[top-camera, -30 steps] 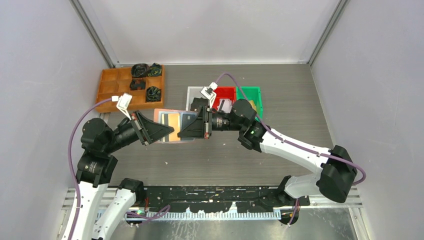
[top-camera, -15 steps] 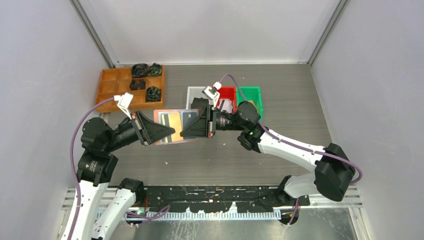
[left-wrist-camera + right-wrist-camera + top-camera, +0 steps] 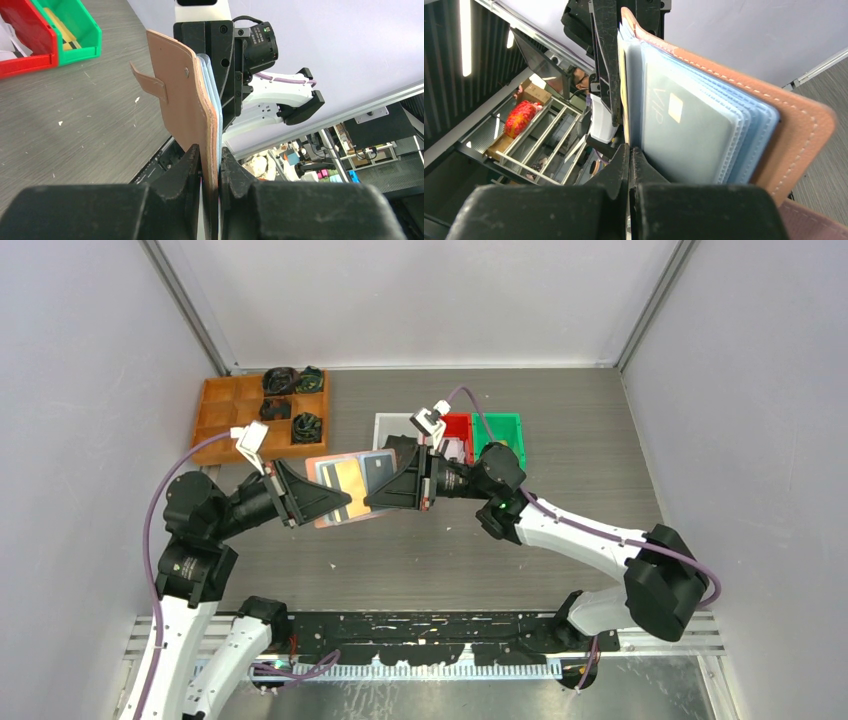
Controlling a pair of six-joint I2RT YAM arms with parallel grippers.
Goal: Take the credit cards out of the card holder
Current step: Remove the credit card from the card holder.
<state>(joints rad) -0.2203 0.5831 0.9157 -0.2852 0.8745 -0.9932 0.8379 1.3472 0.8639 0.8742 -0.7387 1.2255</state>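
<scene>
Midair, above the tabletop [image 3: 590, 450], the holder [image 3: 345, 485] hangs open between the two arms, touching nothing else. The left tool [image 3: 343, 503] is narrow and clamped on the edge of the holder's brown cover [image 3: 185, 100]. From the left wrist, that cover stands upright with its snap tab [image 3: 150, 82] sticking out sideways. The right tool [image 3: 372, 500] comes in from the opposite side. Its fingers are pressed nearly together on the holder's nearest thin leaf [image 3: 622, 100]; whether that leaf is a sleeve alone or has a card inside, I cannot tell. Beside it, blue sleeves [image 3: 749, 145] fan out, and the front one holds a card [image 3: 679, 125] marked VIP. A red bin [image 3: 455, 426] and a green bin [image 3: 505, 428] sit behind, with a wooden tray [image 3: 225, 415] far left.
</scene>
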